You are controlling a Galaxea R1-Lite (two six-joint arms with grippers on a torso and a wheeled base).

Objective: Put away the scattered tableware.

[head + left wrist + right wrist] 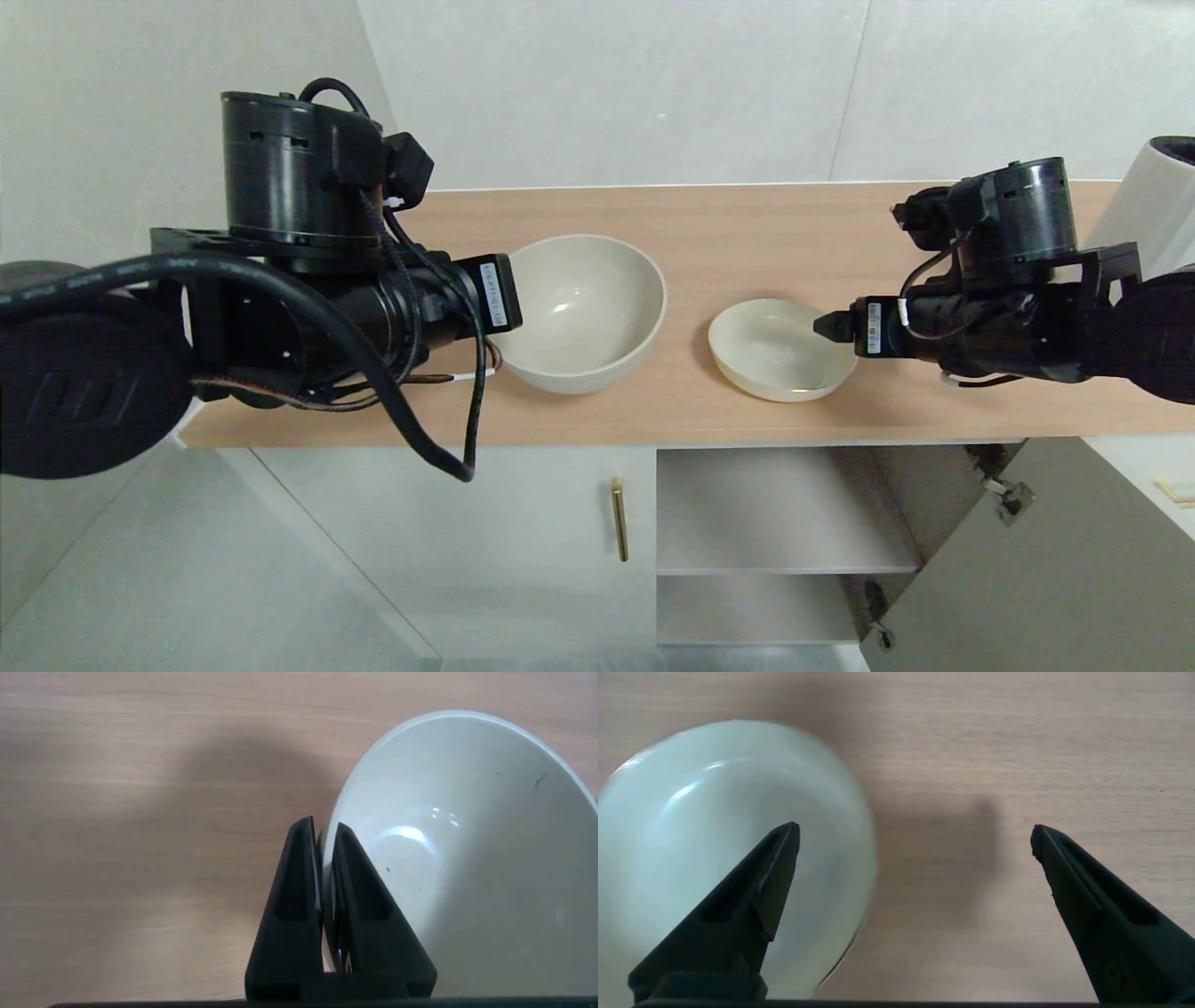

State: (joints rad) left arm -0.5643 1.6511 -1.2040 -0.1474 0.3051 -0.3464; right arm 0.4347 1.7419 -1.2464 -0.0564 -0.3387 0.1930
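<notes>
Two risks: the bowl [467,859], clenched by its rim in the left gripper [322,833], could be tipped out; the dish [691,840], partly beneath the released right gripper [913,845], could be shoved.

There are two pieces of tableware on the one tabletop [747,233], one deep bowl [583,313] and one shallow bowl [780,350], two end effectors, the left end effector [322,849] and the right end effector [913,833], one white roll [1144,201], and below one closed cabinet door [467,541] with one brass handle [618,519] and one open cabinet door [1008,569].
</notes>
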